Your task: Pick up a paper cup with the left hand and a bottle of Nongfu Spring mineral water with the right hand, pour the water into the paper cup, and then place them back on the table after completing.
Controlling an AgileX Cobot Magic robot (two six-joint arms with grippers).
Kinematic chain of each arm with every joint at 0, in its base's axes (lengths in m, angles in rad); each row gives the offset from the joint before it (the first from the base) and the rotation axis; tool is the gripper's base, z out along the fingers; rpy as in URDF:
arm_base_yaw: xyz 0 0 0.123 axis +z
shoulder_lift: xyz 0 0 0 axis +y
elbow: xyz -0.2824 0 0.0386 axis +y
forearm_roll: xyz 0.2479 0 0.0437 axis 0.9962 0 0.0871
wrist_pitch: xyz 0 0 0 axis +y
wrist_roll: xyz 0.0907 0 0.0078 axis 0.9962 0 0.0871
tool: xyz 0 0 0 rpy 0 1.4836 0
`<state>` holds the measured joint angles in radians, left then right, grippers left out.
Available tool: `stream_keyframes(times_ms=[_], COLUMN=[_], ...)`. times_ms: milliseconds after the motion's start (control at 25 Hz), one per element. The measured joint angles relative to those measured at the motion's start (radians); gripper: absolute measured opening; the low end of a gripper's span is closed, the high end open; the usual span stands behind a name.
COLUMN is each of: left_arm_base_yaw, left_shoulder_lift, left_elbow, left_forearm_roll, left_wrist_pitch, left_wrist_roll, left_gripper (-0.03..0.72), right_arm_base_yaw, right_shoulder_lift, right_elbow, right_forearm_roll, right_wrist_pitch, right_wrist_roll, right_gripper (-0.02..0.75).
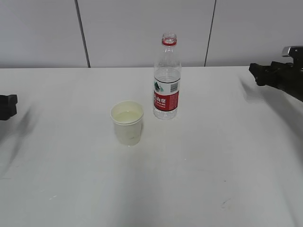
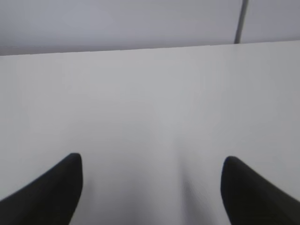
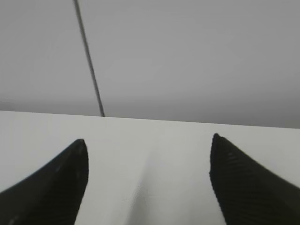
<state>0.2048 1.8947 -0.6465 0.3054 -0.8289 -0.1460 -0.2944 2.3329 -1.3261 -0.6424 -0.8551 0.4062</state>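
A cream paper cup (image 1: 127,123) stands upright on the white table (image 1: 213,156) near the middle, with clear liquid in it. Just behind and to its right stands a clear water bottle (image 1: 167,80) with a red label and red neck ring, no cap on. My left gripper (image 1: 8,106) is at the far left edge, open and empty; its wrist view shows spread fingertips (image 2: 61,187) over bare table. My right gripper (image 1: 258,74) is at the far right, open and empty; its fingertips (image 3: 65,178) frame bare table and wall. Cup and bottle show in neither wrist view.
A grey panelled wall (image 1: 142,28) with dark seams runs along the table's far edge. Faint scuff marks (image 1: 226,202) lie on the table near the front right.
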Motion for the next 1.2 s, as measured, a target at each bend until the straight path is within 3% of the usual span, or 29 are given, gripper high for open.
stream_keyframes(times_ms=[160, 320, 440, 720, 920, 1040, 1200], left_arm_base_yaw=[0.0, 0.0, 0.0, -0.031, -0.082, -0.104, -0.113], left_shoulder_lift=[0.0, 0.0, 0.0, -0.002, -0.025, -0.033, -0.036], left_elbow=[0.0, -0.019, -0.094, -0.33, -0.481, -0.541, -0.562], left_forearm_roll=[-0.026, -0.058, -0.053, -0.049, -0.032, -0.017, -0.016], left_wrist_pitch=[0.001, 0.081, 0.301, 0.805, 1.063, 1.174, 1.315], left_wrist_roll=[0.023, 0.04, 0.043, 0.043, 0.043, 0.043, 0.043], left_gripper=[0.553, 0.553, 0.553, 0.553, 0.551, 0.545, 0.542], right_arm_base_yaw=[-0.002, -0.002, -0.002, 0.017, 0.06, 0.075, 0.077], right_shoulder_lift=[-0.002, -0.016, -0.041, -0.101, -0.126, -0.131, -0.132], right_elbow=[-0.009, -0.069, -0.13, -0.244, -0.321, -0.366, -0.419], right_forearm_roll=[0.047, 0.051, 0.033, -0.128, -0.126, 0.0, 0.284], right_wrist_pitch=[0.08, 0.339, 0.524, 0.855, 1.146, 1.284, 1.422], right_wrist_roll=[-0.04, -0.035, -0.013, 0.103, 0.12, 0.059, -0.197], right_gripper=[0.595, 0.595, 0.595, 0.595, 0.594, 0.594, 0.594])
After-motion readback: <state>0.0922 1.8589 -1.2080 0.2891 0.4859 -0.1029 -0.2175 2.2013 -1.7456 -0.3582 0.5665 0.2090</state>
